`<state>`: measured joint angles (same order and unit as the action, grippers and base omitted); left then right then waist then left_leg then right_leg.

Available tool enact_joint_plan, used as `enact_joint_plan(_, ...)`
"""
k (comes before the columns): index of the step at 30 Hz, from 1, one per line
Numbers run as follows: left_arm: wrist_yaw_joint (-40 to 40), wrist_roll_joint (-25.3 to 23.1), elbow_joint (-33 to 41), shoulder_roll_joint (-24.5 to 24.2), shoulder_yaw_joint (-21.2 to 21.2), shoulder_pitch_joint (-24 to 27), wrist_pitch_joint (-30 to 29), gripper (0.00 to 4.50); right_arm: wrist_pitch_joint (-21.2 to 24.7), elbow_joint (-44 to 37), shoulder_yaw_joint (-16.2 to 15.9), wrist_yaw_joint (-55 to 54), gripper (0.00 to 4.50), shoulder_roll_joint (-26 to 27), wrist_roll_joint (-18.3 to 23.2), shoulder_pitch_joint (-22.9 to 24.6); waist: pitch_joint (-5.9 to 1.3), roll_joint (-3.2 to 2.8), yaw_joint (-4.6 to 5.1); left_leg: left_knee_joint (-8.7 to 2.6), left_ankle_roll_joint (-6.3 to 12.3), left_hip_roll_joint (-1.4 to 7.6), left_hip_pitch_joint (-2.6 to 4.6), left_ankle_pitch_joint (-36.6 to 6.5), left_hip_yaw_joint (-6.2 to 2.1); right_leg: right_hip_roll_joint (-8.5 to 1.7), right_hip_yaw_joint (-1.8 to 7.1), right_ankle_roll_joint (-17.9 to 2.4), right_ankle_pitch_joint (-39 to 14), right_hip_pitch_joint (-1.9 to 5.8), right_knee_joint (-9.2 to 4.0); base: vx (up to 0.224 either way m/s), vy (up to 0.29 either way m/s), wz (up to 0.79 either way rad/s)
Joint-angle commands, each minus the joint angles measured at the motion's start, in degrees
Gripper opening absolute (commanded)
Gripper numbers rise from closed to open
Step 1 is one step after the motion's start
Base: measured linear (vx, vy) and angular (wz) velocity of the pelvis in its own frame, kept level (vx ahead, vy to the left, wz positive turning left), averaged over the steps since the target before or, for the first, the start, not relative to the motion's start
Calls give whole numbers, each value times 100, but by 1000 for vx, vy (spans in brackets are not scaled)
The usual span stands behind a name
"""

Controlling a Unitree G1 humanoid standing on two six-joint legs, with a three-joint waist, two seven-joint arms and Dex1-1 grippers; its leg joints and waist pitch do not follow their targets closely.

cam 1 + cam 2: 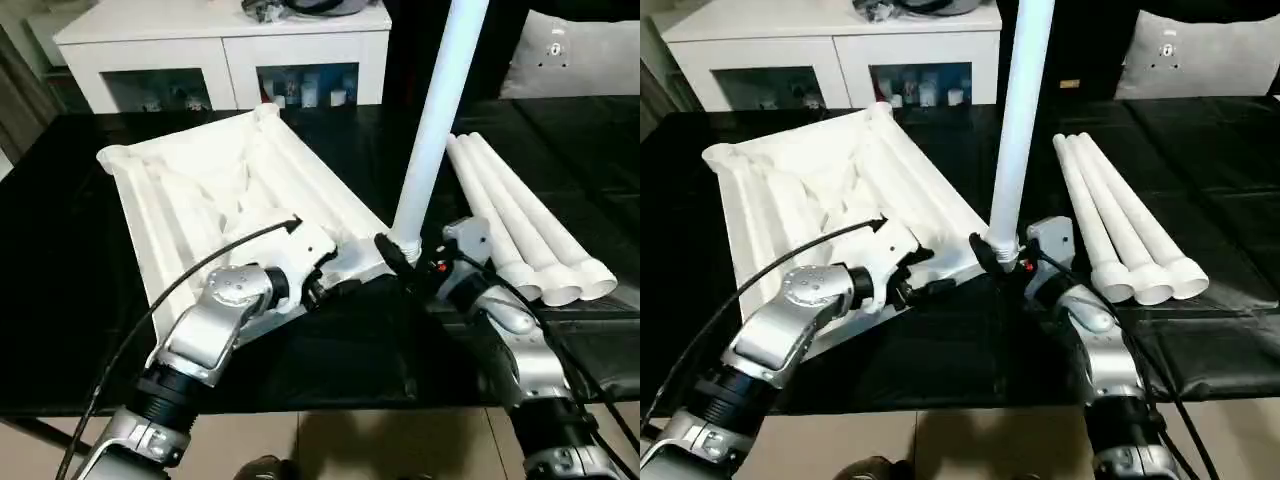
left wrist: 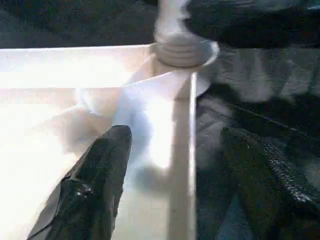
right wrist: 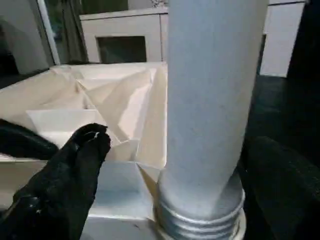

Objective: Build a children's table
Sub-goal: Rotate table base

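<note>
Upside down on a black-covered work table (image 1: pixel 60 300) lies a small white plastic tabletop (image 1: pixel 215 190), ribbed underside up. One white tubular leg (image 1: pixel 432 120) stands upright in its near corner socket (image 3: pixel 200 220). Three more white legs (image 1: pixel 520 225) lie side by side nearby. The left gripper (image 2: pixel 175 170) straddles the tabletop's rim, fingers apart. The right gripper (image 3: pixel 172 165) brackets the upright leg, fingers spread, not touching. A white cabinet (image 1: pixel 220 50) stands behind.

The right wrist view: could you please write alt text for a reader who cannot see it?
A white table leg stands upright with its threaded end in a corner socket of the upturned white table top. The right gripper has one black finger on each side of the leg, apart from it. Behind is a white cabinet.
</note>
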<state>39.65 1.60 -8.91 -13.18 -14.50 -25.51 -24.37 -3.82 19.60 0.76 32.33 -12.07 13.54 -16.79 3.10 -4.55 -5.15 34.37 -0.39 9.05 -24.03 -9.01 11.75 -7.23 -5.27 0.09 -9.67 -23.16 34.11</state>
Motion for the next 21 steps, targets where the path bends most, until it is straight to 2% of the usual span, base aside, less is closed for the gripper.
enact_joint_plan(1,-34,68,166,-69,152,40,-96,325,115,-205,59,30,450,-38,70,60,-450,98,-4,-473,295,408,189,-1697,-234,-232,247,-997,-1211,229,-369,0,0,0)
enact_joint_plan(2,-75,110,253,-72,230,85,-133,325,160,-333,75,11,450,-55,90,141,-449,89,-3,-473,302,402,199,-1716,-233,-224,243,-994,-1266,212,-378,0,0,0)
enact_joint_plan(3,-75,110,253,-72,230,85,-133,354,160,-333,75,11,450,-55,90,141,-438,84,-2,-480,280,402,203,-1800,-233,-224,242,-990,-1381,209,-391,0,0,0)
enact_joint_plan(5,-94,181,385,-86,308,167,-196,361,260,-554,107,-33,450,-77,116,277,-427,111,-7,-485,215,404,208,-1937,-236,-240,250,-925,-1625,206,-416,0,0,0)
enact_joint_plan(7,-173,249,699,-138,399,382,-288,366,572,-1144,175,-97,450,-119,270,604,-421,93,-16,-502,209,425,209,-1935,-250,-230,262,-843,-1638,198,-417,0,0,0)
enact_joint_plan(8,-185,255,731,-142,406,405,-299,392,616,-1215,178,-104,450,-127,296,640,-431,100,-13,-497,223,408,206,-1908,-245,-222,256,-824,-1613,197,-415,0,0,0)
enact_joint_plan(10,-206,304,833,-147,463,478,-342,402,717,-1393,183,-107,450,-131,384,732,-424,91,0,-501,203,400,207,-1957,-244,-215,250,-821,-1682,182,-426,0,0,0)
enact_joint_plan(11,-216,336,898,-150,502,521,-374,401,787,-1508,184,-112,422,-132,438,788,-416,92,2,-505,188,403,205,-1998,-245,-221,253,-809,-1729,186,-434,0,0,0)
enact_joint_plan(12,-196,406,1042,-157,552,610,-433,374,892,-1673,165,-94,415,-134,513,886,-413,56,-8,-510,153,409,211,-2054,-253,-222,260,-787,-1765,178,-432,0,0,0)
enact_joint_plan(13,-196,431,1128,-177,567,667,-476,367,935,-1711,153,-77,411,-140,519,918,-408,83,6,-521,129,410,210,-2138,-252,-216,256,-769,-1804,180,-446,0,0,0)
enact_joint_plan(15,-206,446,1241,-205,576,742,-552,363,983,-1711,152,-60,388,-132,487,945,-397,93,13,-527,85,404,209,-2228,-255,-212,254,-745,-1909,170,-454,0,0,0)
enact_joint_plan(17,-216,450,1281,-206,582,765,-582,328,993,-1685,147,-47,372,-116,476,953,-393,92,12,-529,35,402,224,-2303,-256,-221,260,-710,-2040,156,-470,0,0,0)
enact_joint_plan(19,-255,469,1324,-211,578,786,-613,318,1013,-1650,108,-54,359,-102,467,955,-389,96,14,-530,-6,397,227,-2345,-260,-220,263,-679,-2104,149,-473,0,0,0)
enact_joint_plan(21,-287,491,1376,-216,569,808,-657,307,826,-1212,13,-38,335,-5,360,835,-393,95,17,-527,-28,393,225,-2372,-263,-229,263,-679,-2119,140,-471,0,0,0)
